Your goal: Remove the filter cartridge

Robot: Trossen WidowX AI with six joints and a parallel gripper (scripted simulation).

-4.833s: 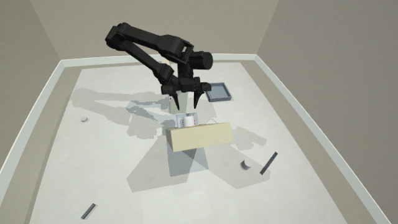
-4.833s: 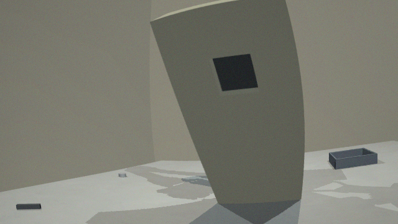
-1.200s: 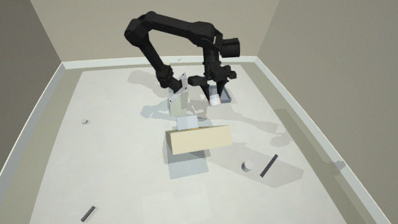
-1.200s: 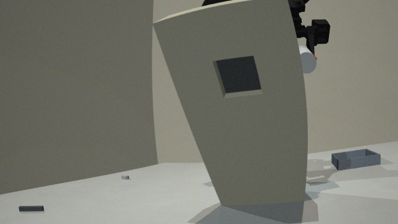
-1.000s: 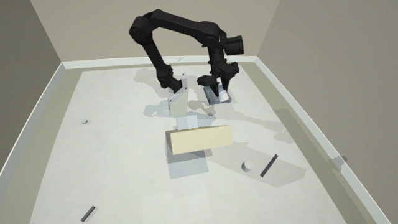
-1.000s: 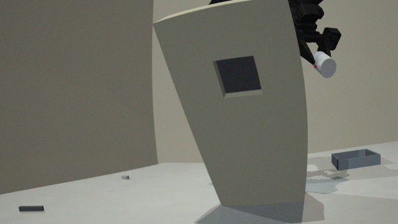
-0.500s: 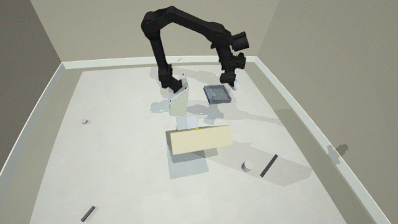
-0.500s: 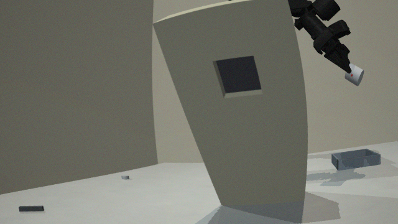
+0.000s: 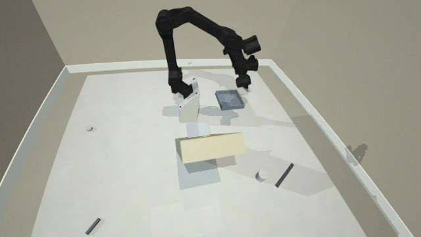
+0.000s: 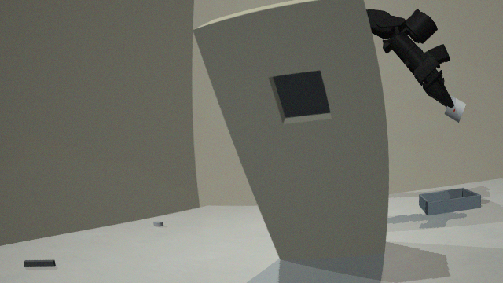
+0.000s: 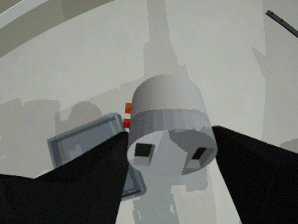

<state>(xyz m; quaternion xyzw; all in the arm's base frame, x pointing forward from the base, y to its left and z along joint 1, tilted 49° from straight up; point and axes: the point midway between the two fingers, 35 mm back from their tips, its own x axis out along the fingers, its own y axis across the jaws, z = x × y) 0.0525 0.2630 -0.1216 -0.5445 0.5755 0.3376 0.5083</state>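
Observation:
My gripper (image 9: 247,87) (image 10: 449,105) (image 11: 170,136) is shut on the round white filter cartridge (image 9: 250,87) (image 10: 456,109) (image 11: 166,112). Its fingers sit on either side of the two dark slots on the cartridge's face. A small red mark shows on the cartridge's side. I hold it high in the air, a little beyond the right rear corner of the grey tray (image 9: 229,99) (image 10: 449,201) (image 11: 80,145). The cream service panel (image 9: 212,147) (image 10: 310,165) stands at the table's middle, its back turned to the exterior view.
A smaller cream block (image 9: 189,106) stands by the arm's base. A white cylinder (image 9: 262,175), two dark bars (image 9: 284,175) (image 9: 93,226) (image 10: 38,263) and a small disc (image 9: 89,128) (image 10: 158,224) lie on the floor. A raised rim (image 9: 316,112) borders the table.

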